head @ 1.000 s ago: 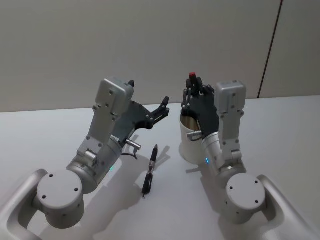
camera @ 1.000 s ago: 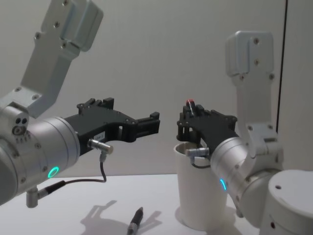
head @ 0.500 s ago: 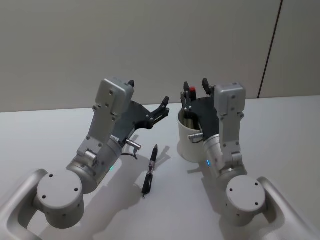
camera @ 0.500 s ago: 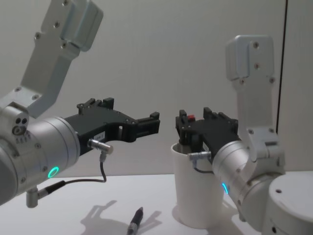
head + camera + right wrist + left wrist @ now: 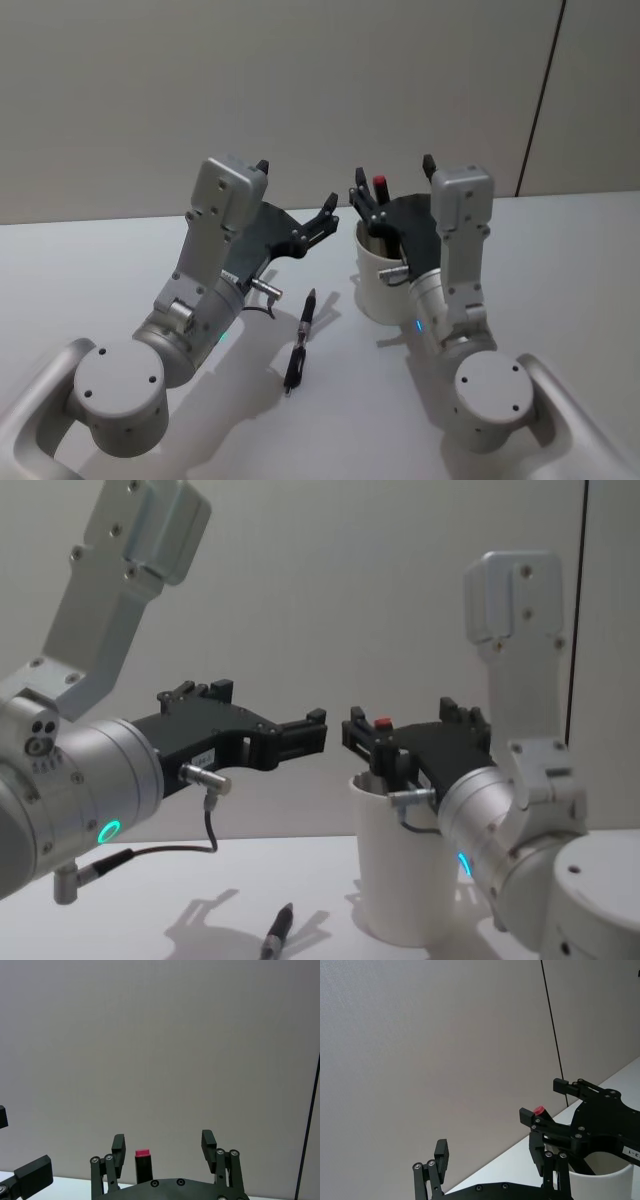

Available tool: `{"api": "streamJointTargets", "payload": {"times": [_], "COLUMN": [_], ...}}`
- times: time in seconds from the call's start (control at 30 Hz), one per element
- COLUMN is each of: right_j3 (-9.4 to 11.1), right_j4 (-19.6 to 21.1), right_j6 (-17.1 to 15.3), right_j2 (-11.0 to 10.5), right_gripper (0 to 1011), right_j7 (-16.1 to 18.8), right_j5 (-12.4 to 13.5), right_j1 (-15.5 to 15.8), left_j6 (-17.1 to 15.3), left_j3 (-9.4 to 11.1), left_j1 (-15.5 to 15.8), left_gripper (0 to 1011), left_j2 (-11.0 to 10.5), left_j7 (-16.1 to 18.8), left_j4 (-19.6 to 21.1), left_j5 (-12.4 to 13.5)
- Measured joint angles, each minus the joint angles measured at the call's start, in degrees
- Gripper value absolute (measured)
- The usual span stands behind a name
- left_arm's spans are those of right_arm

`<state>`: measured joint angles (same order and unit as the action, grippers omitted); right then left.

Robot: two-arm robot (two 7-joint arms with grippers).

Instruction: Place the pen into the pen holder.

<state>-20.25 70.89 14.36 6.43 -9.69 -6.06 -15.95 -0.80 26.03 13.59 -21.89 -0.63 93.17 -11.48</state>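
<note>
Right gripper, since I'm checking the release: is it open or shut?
Open. The right gripper has its fingers spread wide over the pen holder; the red-capped pen stands between them.

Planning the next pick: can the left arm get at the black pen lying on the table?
Probably yes: the black pen lies bare on the table, the open left gripper hovers close above, the cup stands apart.

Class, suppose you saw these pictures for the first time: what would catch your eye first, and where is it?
A red-capped pen stands in the white pen holder, between the spread fingers of the right gripper just above its rim. A dark pen lies on the table between the two arms, and the left gripper hangs open in the air beside the holder.
</note>
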Motion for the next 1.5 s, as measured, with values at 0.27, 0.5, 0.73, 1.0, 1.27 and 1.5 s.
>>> {"api": "streamJointTargets", "payload": {"times": [0.27, 0.5, 0.73, 1.0, 1.27, 1.5], "right_j3": [0.78, 2.3, 4.06, 4.97, 5.47, 5.73], "right_j4": [5.61, 14.85, 23.9, 28.64, 31.11, 30.72], "right_j6": [-1.45, -4.59, -7.59, -9.21, -10.04, -10.14], "right_j2": [-1.38, -4.17, -7.32, -8.96, -9.8, -9.9], "right_gripper": [1001, 1001, 1001, 1001, 1001, 1001], "right_j7": [2.44, 6.38, 9.84, 11.72, 12.73, 12.83], "right_j5": [1.84, 6.57, 11.45, 14.11, 15.43, 15.9], "right_j1": [1.63, 4.38, 7.22, 8.72, 9.52, 9.56], "left_j6": [0.0, 0.0, 0.0, 0.0, 0.0, 0.0], "left_j3": [0.0, 0.0, 0.0, 0.0, 0.0, 0.0], "left_j1": [0.0, 0.0, 0.0, 0.0, 0.0, 0.0], "left_gripper": [1001, 1001, 1001, 1001, 1001, 1001], "left_j2": [0.0, 0.0, 0.0, 0.0, 0.0, 0.0], "left_j7": [0.0, 0.0, 0.0, 0.0, 0.0, 0.0], "left_j4": [0.0, 0.0, 0.0, 0.0, 0.0, 0.0], "left_j5": [0.0, 0.0, 0.0, 0.0, 0.0, 0.0]}}
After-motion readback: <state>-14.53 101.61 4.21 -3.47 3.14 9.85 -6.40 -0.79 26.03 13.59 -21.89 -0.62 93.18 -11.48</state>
